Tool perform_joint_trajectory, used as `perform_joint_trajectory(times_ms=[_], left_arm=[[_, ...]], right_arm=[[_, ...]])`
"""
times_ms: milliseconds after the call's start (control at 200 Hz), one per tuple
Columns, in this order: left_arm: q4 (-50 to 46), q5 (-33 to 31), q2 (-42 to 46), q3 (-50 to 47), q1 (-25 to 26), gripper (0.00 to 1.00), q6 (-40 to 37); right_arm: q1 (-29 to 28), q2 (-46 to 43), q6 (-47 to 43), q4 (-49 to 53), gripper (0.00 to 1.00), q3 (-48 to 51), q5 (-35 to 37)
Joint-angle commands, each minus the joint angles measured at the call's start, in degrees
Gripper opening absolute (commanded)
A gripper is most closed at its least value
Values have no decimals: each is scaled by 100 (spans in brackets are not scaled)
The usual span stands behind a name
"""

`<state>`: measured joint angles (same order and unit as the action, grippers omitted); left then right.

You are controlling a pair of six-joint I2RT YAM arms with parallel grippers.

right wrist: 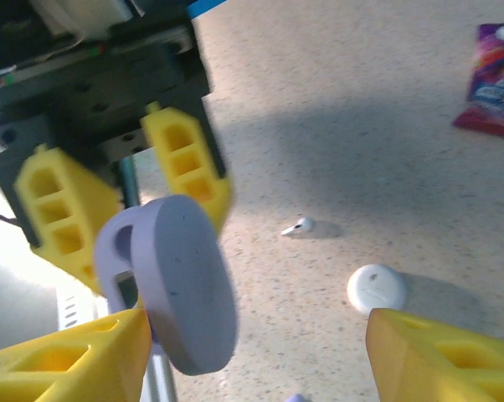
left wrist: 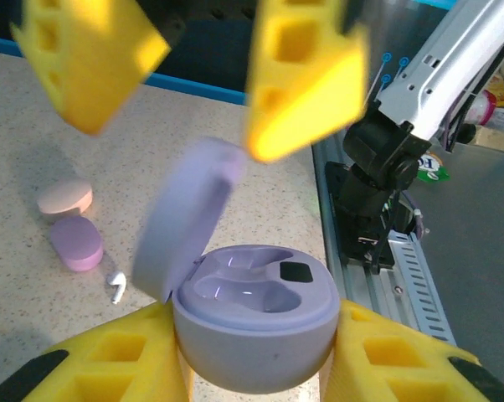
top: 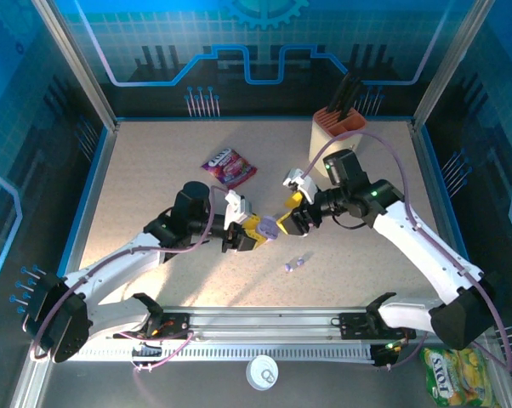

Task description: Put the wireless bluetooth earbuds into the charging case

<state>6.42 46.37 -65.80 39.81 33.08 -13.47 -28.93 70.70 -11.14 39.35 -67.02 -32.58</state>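
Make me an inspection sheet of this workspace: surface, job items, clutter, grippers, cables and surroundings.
Surface: speckled tabletop, no spills seen.
Job's things: open lilac case, wells look empty; lilac earbuds loose on the tabletop; white earbud beside a purple case and a pink case.
Clutter: snack packet; tool holder; white round object.
Grippers: left gripper shut on the lilac case; right gripper open by its lid.
Cables: lilac cable looped near the tool holder, hanging free.
Surroundings: blue printed panels; yellow packet off the table.

Left end effector (left wrist: 256,360) clenched; right one (right wrist: 260,360) spread.
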Motion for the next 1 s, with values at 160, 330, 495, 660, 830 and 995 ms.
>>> perform_joint_trajectory(times_ms=[160, 330, 495, 660, 830, 995], left_arm=[[781, 199, 24, -223, 7, 37, 196], [1721, 83, -52, -598, -156, 40, 579], [3297, -57, -332, -1029, -392, 38, 1275], [4397, -630, -381, -1377, -497, 38, 1471], [5286, -903, -540, -1556, -696, 38, 1795], [5862, -1090, -731, -1621, -805, 38, 2014]], right_arm=[[185, -265, 503, -620, 69, 213, 447], [238, -759, 687, -1034, 70, 457, 71], [336, -1246, 1750, -1778, 70, 861, 890], [677, -1637, 3269, -2081, 68, 1588, 1993], [678, -1931, 4303, -1918, 68, 2456, 2384], [212, -1944, 5136, -1771, 65, 3257, 2781]])
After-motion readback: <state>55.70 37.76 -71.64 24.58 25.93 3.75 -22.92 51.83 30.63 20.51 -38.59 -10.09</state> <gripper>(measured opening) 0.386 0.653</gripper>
